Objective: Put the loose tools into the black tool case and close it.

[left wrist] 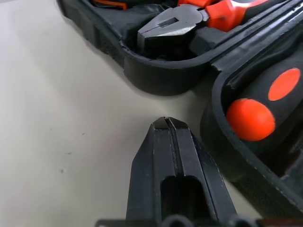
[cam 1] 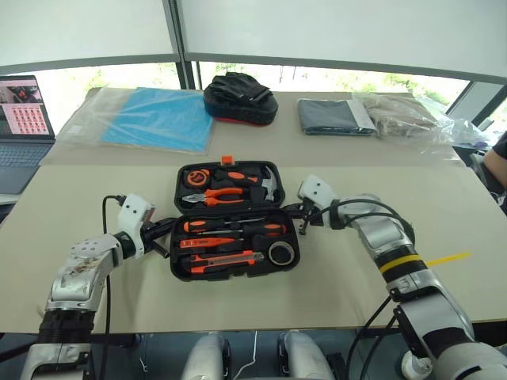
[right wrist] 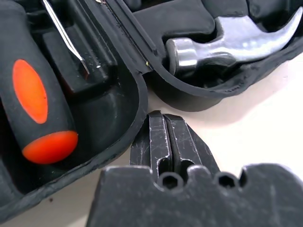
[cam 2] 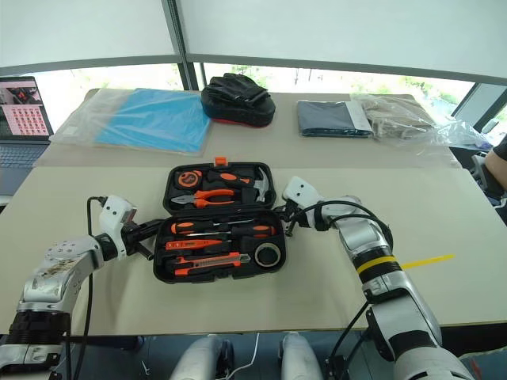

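One black tool case [cam 1: 235,222], lying open and flat on the bench [cam 1: 95,293], both halves face up, hinge line running left to right, orange latch [cam 1: 226,160] on the far edge.

Near half of the case, all long axes parallel to the hinge:
- two screwdrivers [cam 1: 234,228], pointing opposite ways, one orange-black handle to the left, the other to the right;
- small orange tester screwdriver [cam 1: 207,242], just nearer than those;
- utility knife [cam 1: 226,260], along the near edge;
- dark tape roll [cam 1: 280,253], flat in the right near corner.

Far half of the case: tape measure [cam 1: 196,178] at left, pliers [cam 1: 222,195] with jaws to the left, hammer [cam 1: 268,184] with its head at right.

Left claw [left wrist: 166,124]: fingers pressed together, holding nothing, tip on the bench just beside the case's left side where the two halves meet. Right claw [right wrist: 163,116]: likewise pressed together and empty, tip close against the case's right side at the same junction; whether it touches the rim cannot be told.

Beyond the case, well apart: blue sheet in clear plastic [cam 1: 154,117] far left, black and red soft bag [cam 1: 240,98] directly behind, dark folded cloth [cam 1: 336,116] and crumpled clear bag [cam 1: 416,119] far right. Laptop [cam 1: 22,119] cut off at the left edge of the head views. Yellow tape strip [cam 1: 448,259] on the bench, right of the case.
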Tool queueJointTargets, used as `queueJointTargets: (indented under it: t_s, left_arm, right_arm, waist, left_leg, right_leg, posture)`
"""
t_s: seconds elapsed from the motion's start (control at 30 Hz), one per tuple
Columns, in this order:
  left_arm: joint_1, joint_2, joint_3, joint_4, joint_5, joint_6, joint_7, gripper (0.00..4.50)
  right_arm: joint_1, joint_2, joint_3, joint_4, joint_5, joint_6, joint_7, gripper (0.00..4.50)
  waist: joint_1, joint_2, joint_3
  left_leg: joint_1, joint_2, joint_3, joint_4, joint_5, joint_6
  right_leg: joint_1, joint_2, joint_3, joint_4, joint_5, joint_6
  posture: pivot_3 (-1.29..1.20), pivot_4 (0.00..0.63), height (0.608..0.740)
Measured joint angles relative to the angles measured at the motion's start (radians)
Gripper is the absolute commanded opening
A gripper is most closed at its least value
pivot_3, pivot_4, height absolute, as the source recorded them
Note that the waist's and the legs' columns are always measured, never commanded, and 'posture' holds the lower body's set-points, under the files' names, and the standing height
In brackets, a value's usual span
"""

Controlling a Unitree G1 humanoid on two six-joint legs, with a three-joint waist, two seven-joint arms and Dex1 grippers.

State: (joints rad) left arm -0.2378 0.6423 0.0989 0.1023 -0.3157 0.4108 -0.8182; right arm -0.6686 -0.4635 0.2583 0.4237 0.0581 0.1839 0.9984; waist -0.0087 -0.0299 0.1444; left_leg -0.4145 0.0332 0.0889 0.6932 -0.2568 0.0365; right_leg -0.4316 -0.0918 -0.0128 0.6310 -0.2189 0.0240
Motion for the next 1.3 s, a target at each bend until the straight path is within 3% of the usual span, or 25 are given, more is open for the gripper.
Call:
queueJointTargets:
  t_s: [0.4,0.57,0.6,0.67,0.9,1.03,1.07,1.3]
  left_arm:
    - [0.046,0.028,-0.03,-0.045,0.017,-0.051,-0.121,0.01]
    - [0.064,0.039,-0.012,-0.054,0.013,-0.055,-0.13,0.01]
    - [0.064,0.041,-0.007,-0.054,0.002,-0.04,-0.132,0.26]
    - [0.063,0.048,-0.001,-0.055,-0.014,-0.01,-0.136,0.65]
    - [-0.021,0.204,0.047,-0.061,-0.1,0.262,-0.175,3.02]
    - [-0.184,0.233,0.024,-0.055,-0.149,0.51,-0.152,4.46]
    - [-0.242,0.223,0.008,-0.051,-0.16,0.58,-0.131,4.5]
    - [-0.351,0.126,-0.058,-0.042,-0.147,0.765,0.033,4.5]
  right_arm:
    - [0.207,-0.078,-0.035,-0.372,0.016,0.23,0.039,0.0]
    - [0.254,-0.081,-0.061,-0.429,0.024,0.259,0.019,0.0]
    - [0.256,-0.082,-0.061,-0.433,0.024,0.259,0.016,0.0]
    - [0.256,-0.095,-0.065,-0.449,0.035,0.27,0.016,0.58]
    - [0.147,-0.217,-0.174,-0.593,0.225,0.77,0.019,2.82]
    - [-0.039,-0.137,-0.158,-0.55,0.268,1.046,-0.077,4.19]
    - [-0.1,-0.107,-0.15,-0.509,0.27,1.1,-0.108,4.48]
    - [-0.203,-0.064,-0.012,-0.302,0.216,1.14,-0.216,4.48]
  waist:
    - [0.005,0.0,0.0]
    - [0.004,0.0,0.0]
    - [0.004,0.0,0.0]
    - [0.002,0.0,0.0]
    - [-0.003,0.0,0.0]
    - [-0.004,0.0,0.001]
    - [-0.004,0.0,0.001]
    - [-0.004,0.0,0.001]
  left_leg:
    - [0.001,0.0,0.0,0.0,-0.001,0.001]
    - [0.002,0.0,0.0,0.0,-0.001,0.001]
    - [0.003,0.0,0.0,0.0,-0.001,0.001]
    - [0.003,0.0,0.0,0.0,-0.001,0.001]
    - [0.004,0.001,-0.001,0.001,-0.001,0.001]
    - [0.005,0.0,-0.001,0.001,0.0,0.001]
    - [0.005,0.0,-0.001,0.0,0.0,0.001]
    - [-0.002,-0.003,-0.001,0.0,-0.001,0.002]
  right_leg:
    - [0.001,0.0,0.0,-0.001,0.0,0.001]
    - [0.002,0.0,0.0,-0.001,0.0,0.001]
    - [0.002,0.0,0.0,-0.001,0.0,0.001]
    - [0.002,0.0,0.0,-0.001,0.0,0.001]
    - [0.003,0.0,0.0,0.0,0.0,0.0]
    - [0.004,0.001,0.0,0.001,0.0,0.0]
    - [0.004,0.002,0.0,0.0,0.0,0.0]
    - [0.002,0.001,0.001,0.0,0.001,0.003]
  posture:
    - [0.0,0.15,0.74]
    - [0.0,0.15,0.74]
    - [0.0,0.15,0.74]
    - [0.0,0.15,0.74]
    - [0.0,0.15,0.74]
    - [0.0,0.15,0.74]
    - [0.0,0.15,0.74]
    - [0.0,0.15,0.74]
